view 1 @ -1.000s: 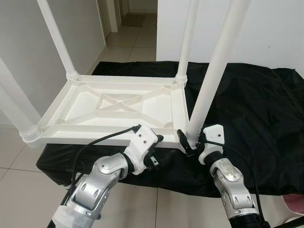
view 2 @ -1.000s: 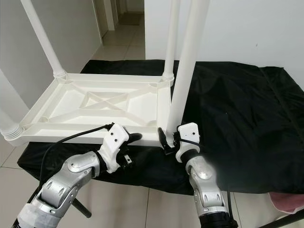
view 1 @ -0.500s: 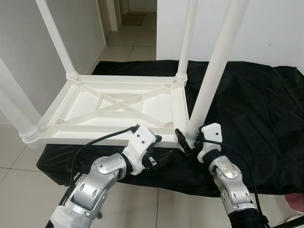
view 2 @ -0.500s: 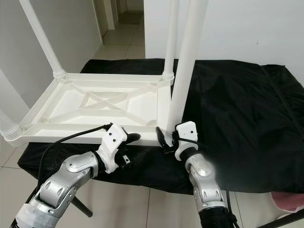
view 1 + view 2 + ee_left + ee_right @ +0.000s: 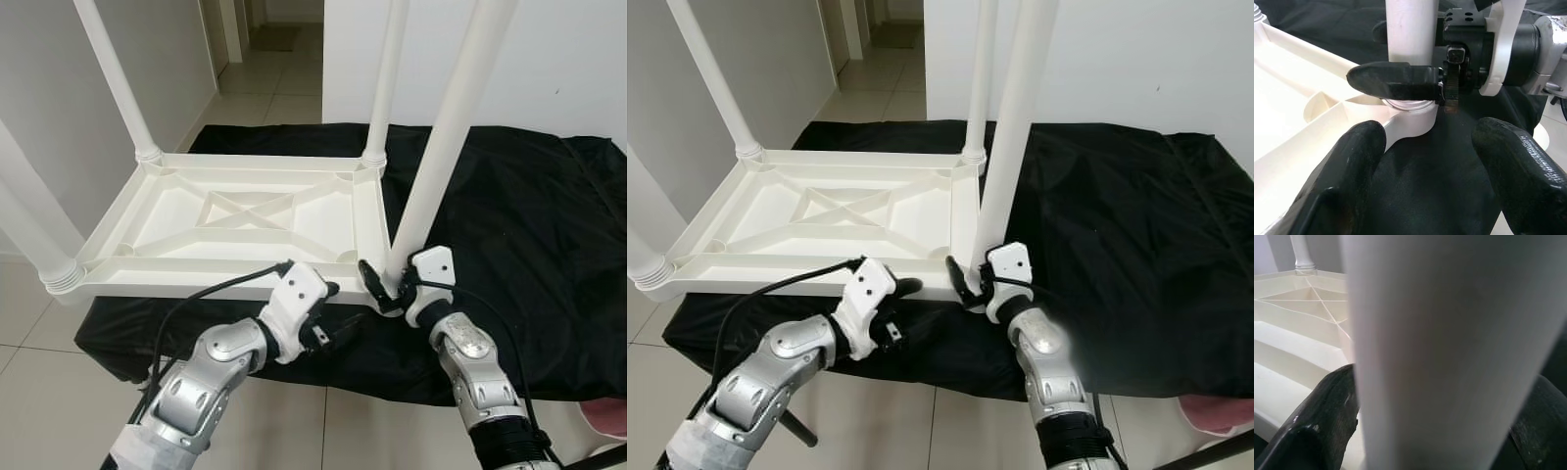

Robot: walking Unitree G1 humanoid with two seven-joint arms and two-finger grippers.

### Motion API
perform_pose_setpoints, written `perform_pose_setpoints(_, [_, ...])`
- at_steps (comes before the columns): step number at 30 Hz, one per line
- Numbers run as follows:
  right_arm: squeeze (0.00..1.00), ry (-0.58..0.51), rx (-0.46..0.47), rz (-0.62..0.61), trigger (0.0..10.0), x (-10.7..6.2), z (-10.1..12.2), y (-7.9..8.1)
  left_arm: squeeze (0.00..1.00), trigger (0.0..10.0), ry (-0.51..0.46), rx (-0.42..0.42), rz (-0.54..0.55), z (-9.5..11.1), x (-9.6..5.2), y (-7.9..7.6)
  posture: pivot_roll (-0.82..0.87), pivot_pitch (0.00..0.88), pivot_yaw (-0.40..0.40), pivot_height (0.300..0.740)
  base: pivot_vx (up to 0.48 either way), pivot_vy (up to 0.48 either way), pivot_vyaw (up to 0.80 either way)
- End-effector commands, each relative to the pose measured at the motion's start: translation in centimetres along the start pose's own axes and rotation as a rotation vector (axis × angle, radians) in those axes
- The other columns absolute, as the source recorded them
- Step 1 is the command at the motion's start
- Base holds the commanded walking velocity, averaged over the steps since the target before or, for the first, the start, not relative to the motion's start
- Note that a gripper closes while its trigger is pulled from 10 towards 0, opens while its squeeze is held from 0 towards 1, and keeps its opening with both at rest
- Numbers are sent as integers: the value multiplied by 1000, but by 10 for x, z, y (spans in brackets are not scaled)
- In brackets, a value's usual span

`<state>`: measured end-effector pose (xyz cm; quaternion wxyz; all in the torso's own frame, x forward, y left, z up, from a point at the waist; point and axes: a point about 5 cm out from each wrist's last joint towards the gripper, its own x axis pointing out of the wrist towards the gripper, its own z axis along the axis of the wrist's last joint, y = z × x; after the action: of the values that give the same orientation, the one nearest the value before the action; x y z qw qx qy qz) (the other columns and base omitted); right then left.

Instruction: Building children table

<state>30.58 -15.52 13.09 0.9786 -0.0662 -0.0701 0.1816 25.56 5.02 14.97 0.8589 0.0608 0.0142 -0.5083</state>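
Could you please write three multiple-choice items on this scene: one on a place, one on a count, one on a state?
1. Where does the right end effector sit?
A. at the base of the near right leg
B. on the floor
C. on the far left leg

2. How many legs stand in the tabletop?
A. two
B. three
C. four

3. How is the left end effector?
A. shut on the cloth
B. open
C. shut on a leg

Key: 1 A, its fingers flank that leg at its socket; 2 C, one leg rises from each corner; 3 B, its fingers are spread over the black cloth.
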Motion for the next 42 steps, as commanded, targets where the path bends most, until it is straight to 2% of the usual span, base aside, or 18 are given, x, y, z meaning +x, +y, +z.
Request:
perform_pose_setpoints(1, [0, -4, 5, 6, 10000, 1, -1, 1, 0, 10000, 10, -8, -27, -3, -1, -1, -97, 30, 57, 740, 0, 0, 0])
perform_pose_setpoints(18, [0, -8, 1, 23, 10000, 4, -1, 0, 0, 10000, 16, 5, -17, -3, -2, 1, -66, 18, 42, 740, 0, 0, 0])
perform_pose_setpoints(42, [0, -30, 15, 97, 10000, 14, 2, 11, 0, 10000, 6, 23, 13, 0, -5, 7, -8, 0, -9, 740, 0, 0, 0])
